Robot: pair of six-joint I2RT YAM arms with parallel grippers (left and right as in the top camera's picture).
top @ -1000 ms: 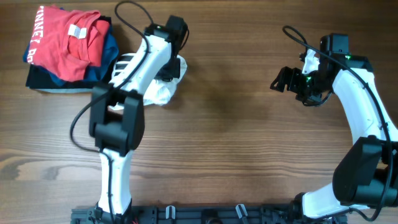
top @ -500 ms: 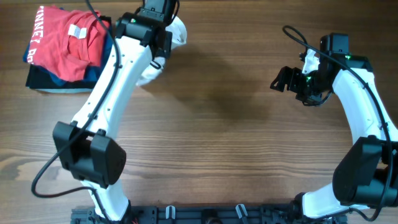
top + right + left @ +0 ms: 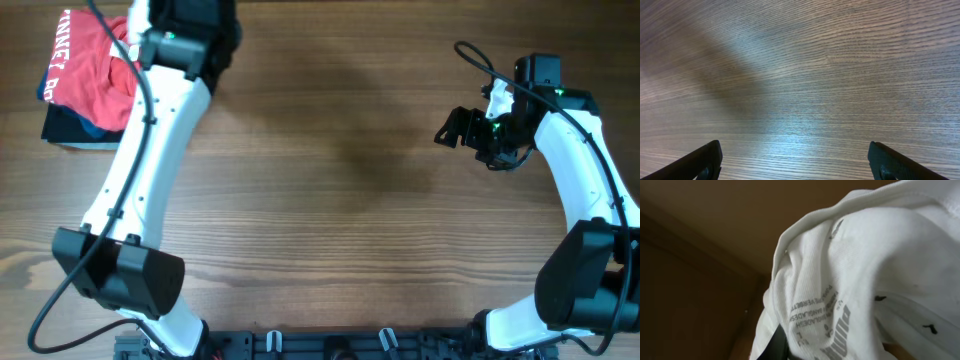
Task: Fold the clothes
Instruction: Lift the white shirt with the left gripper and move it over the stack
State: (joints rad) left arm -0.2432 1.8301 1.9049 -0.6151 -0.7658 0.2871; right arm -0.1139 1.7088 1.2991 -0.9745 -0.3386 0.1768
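White T-shirt [image 3: 865, 265] up off the table

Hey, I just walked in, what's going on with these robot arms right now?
The left arm is stretched to the far left corner of the table, beside the red shirt lying on a stack of darker garments. Its wrist camera is filled with the bunched white T-shirt, printed neck label showing, so its jaws seem to be holding the shirt up, not laid flat. The right gripper hangs open over bare wood, holding nothing. No fold is visible yet.
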